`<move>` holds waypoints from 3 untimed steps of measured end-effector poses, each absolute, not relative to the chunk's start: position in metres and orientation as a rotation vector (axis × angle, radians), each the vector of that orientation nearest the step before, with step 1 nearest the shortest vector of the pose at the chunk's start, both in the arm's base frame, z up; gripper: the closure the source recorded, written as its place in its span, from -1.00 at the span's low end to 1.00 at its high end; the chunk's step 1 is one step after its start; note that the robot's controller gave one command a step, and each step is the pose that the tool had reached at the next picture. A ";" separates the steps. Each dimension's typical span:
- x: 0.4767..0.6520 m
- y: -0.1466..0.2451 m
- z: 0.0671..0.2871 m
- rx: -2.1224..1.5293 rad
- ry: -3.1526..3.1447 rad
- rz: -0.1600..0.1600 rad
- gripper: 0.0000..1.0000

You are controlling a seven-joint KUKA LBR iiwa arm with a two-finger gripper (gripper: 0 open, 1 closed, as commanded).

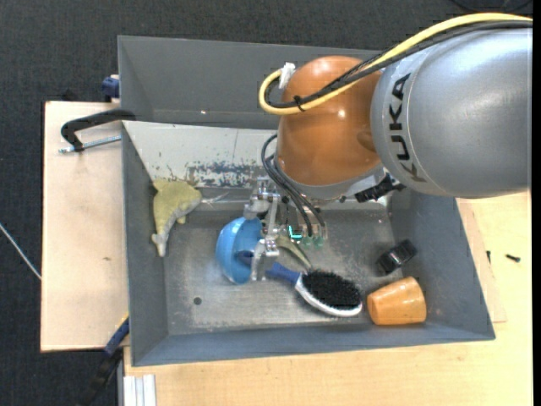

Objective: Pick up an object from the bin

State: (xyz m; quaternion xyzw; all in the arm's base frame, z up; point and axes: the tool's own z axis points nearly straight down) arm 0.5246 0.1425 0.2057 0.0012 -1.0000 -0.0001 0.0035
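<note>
One blue cup [232, 248] lies near the bin's [190, 311] middle, and we log the gripper [265, 254] just off its side toward the right wall, above the brush [330, 293] handle that runs toward the near-right corner; open or closed, we cannot tell.

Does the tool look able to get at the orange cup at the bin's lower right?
Probably yes: the orange cup lies on its side with nothing on top. The tool is just beside the blue bowl to its left. The brush head and bin wall crowd it, though.
</note>
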 end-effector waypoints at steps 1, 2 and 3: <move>0.517 0.144 0.089 0.129 -3.140 -0.001 -1.00; 0.520 0.145 0.096 0.127 -3.148 -0.005 1.00; 0.514 0.160 0.229 0.115 -3.153 -0.008 1.00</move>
